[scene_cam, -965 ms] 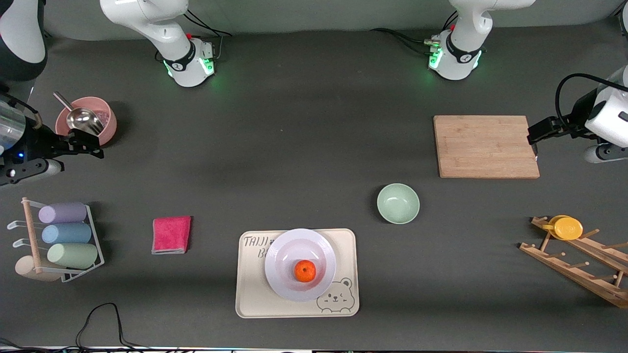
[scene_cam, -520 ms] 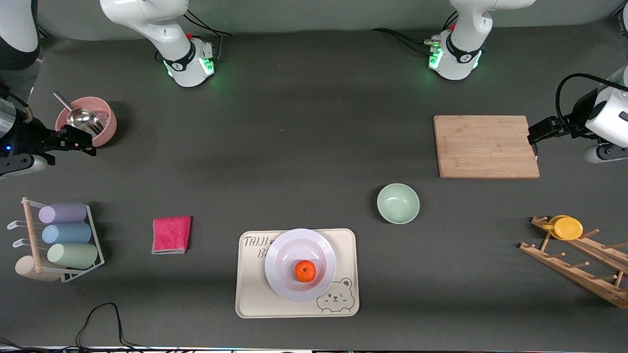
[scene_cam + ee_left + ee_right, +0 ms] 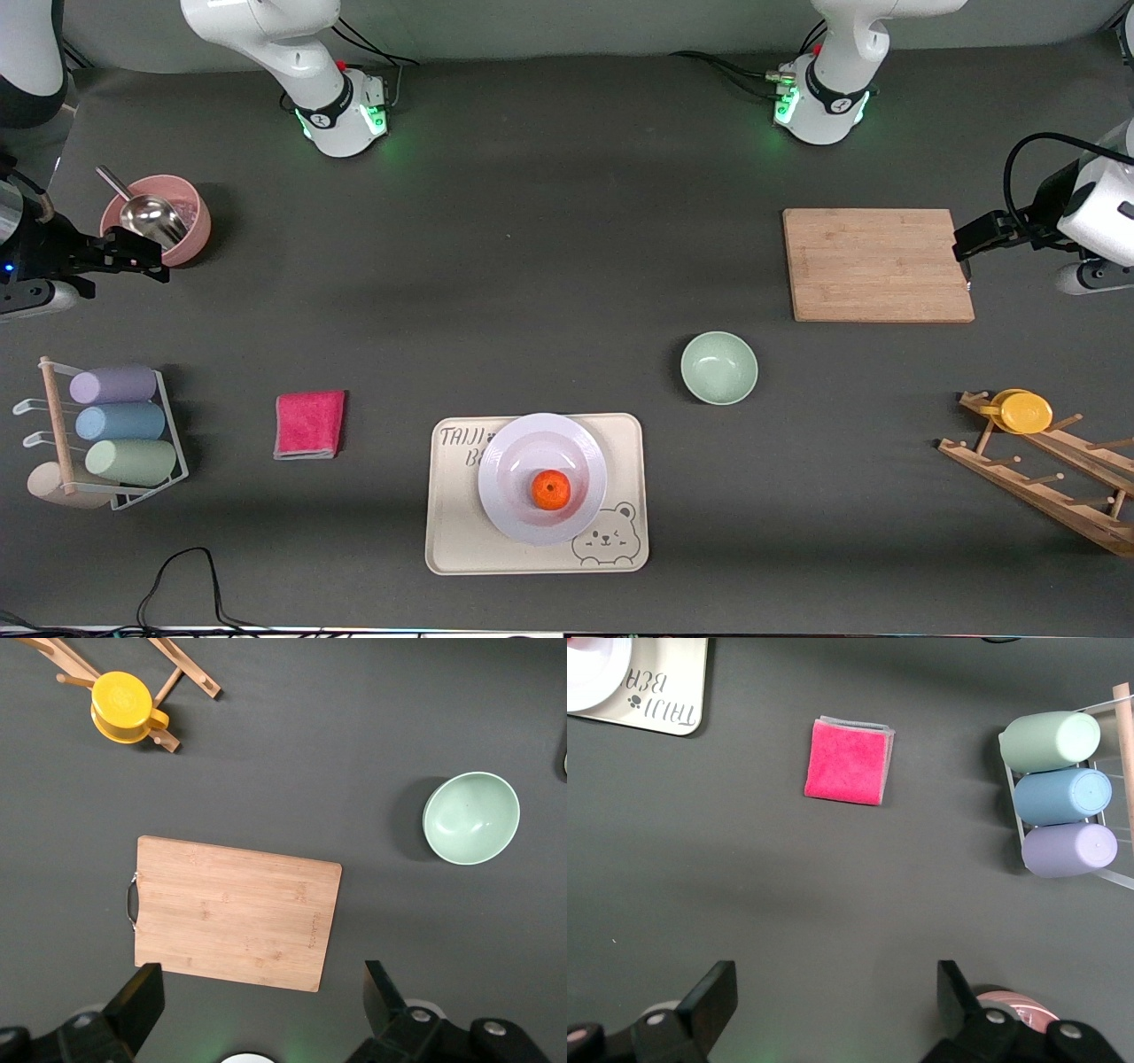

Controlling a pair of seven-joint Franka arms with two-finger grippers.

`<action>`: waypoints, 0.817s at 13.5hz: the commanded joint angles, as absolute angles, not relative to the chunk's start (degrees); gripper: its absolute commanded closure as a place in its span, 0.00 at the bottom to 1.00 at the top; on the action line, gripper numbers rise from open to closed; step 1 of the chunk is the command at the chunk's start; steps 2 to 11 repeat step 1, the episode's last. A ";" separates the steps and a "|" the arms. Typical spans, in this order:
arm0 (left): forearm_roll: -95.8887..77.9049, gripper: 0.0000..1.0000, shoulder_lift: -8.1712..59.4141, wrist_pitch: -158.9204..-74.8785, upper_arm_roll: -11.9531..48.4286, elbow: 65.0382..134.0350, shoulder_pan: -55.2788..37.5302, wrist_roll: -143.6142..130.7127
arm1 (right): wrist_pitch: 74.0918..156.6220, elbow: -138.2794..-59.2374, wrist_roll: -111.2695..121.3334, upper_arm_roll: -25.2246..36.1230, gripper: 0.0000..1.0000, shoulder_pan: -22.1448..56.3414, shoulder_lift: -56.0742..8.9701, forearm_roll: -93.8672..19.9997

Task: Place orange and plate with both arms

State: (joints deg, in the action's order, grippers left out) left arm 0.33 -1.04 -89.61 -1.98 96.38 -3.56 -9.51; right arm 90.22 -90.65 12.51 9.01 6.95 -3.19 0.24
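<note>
The orange lies on the pale plate, which sits on the cream bear tray near the front camera. An edge of the plate shows in the right wrist view. My left gripper hangs open and empty over the cutting board's edge toward the left arm's end; in the left wrist view its jaws stand wide apart above the board. My right gripper hangs open and empty beside the pink bowl; in the right wrist view its jaws stand wide over bare mat.
A mint-green bowl sits between tray and wooden cutting board. A pink bowl with a metal scoop, a cup rack and a pink cloth are toward the right arm's end. A wooden rack with a yellow cup is toward the left arm's end.
My right gripper has drawn back a little toward the table edge at the right arm's end. The left arm, the orange and the plate have not moved.
</note>
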 commanded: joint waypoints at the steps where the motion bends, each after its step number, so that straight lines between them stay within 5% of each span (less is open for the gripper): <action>1: 0.97 0.00 -2.02 -89.12 -1.76 96.94 -3.34 -9.58 | 90.18 -90.70 10.81 8.70 0.00 6.86 -2.90 1.58; 11: 0.97 0.00 -2.02 -89.12 -1.76 96.94 -3.34 -9.58 | 90.18 -90.70 10.81 8.70 0.00 6.86 -2.90 1.58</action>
